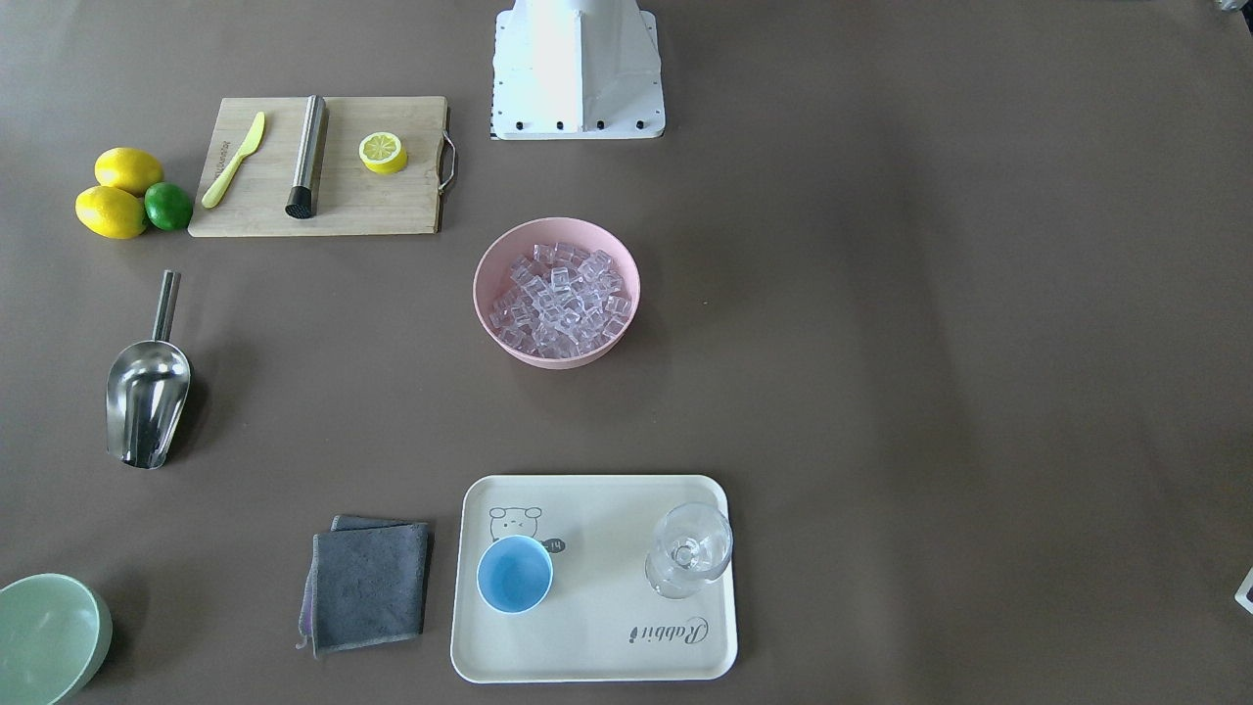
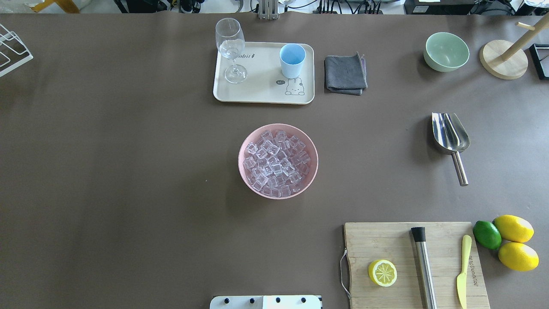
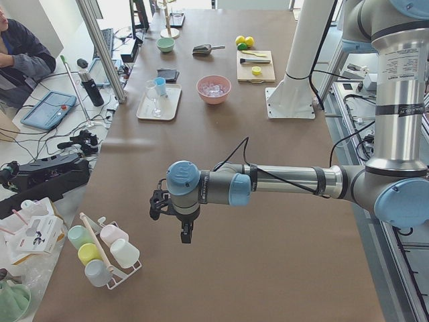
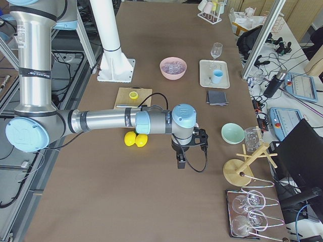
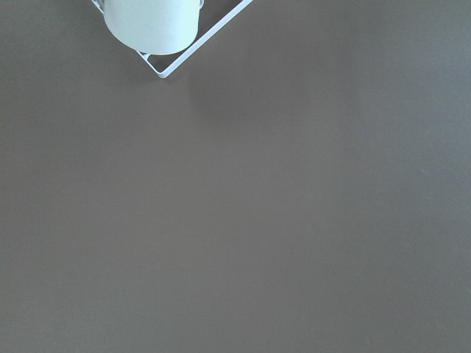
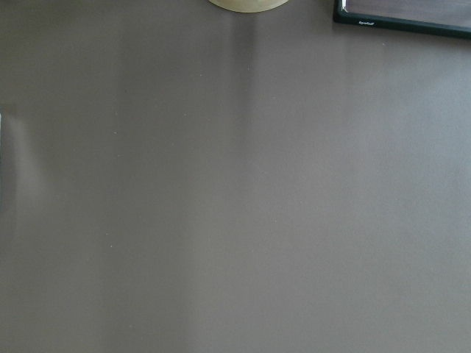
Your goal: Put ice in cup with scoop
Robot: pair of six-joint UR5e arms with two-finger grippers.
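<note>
The ice (image 2: 276, 163) is a heap of clear cubes in a pink bowl (image 2: 244, 148) at mid table; it also shows in the front view (image 1: 558, 299). The light-blue cup (image 2: 292, 60) stands upright and empty on a cream tray (image 2: 261, 92). The steel scoop (image 2: 450, 136) lies alone on the table, handle toward the robot. My left gripper (image 3: 185, 235) hangs over bare table near the left end, far from all of these. My right gripper (image 4: 180, 162) hangs over the right end. Neither holds anything that I can see; I cannot tell whether they are open or shut.
A stemmed glass (image 2: 231, 49) shares the tray. A grey cloth (image 2: 345, 74) and a green bowl (image 2: 446, 51) lie beside it. A cutting board (image 2: 411, 266) carries a lemon half, a steel rod and a yellow knife. Lemons (image 2: 514, 240) and a wooden stand (image 2: 504, 64) are nearby.
</note>
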